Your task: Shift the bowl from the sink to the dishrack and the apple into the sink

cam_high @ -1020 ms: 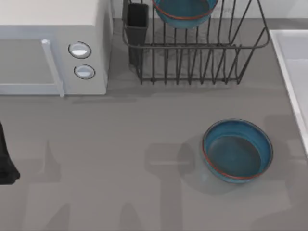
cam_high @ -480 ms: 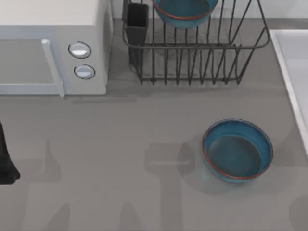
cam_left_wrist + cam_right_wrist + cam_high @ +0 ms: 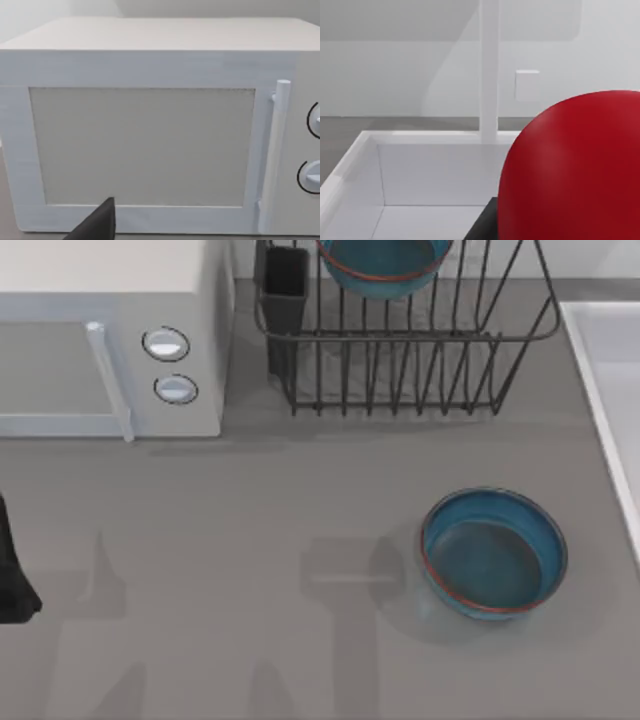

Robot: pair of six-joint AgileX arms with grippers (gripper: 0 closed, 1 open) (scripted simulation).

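Right gripper (image 3: 486, 224) is at the sink (image 3: 420, 170) with the apple (image 3: 575, 170) looming right in front of its camera. Whether it grips, I cannot tell. Its shadow has slid off the table's right side over the last second, so I judge the drop is close. The sink floor looks bare. The bowl (image 3: 385, 265) sits in the dishrack (image 3: 420, 360); the twin bowl (image 3: 493, 552) lies empty on the table. Left gripper (image 3: 95, 225) idles facing the microwave (image 3: 150, 145), grip unreadable.

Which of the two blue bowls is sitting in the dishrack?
The bowl at the top view's upper edge, standing among the dishrack bars; the other bowl rests on the table.
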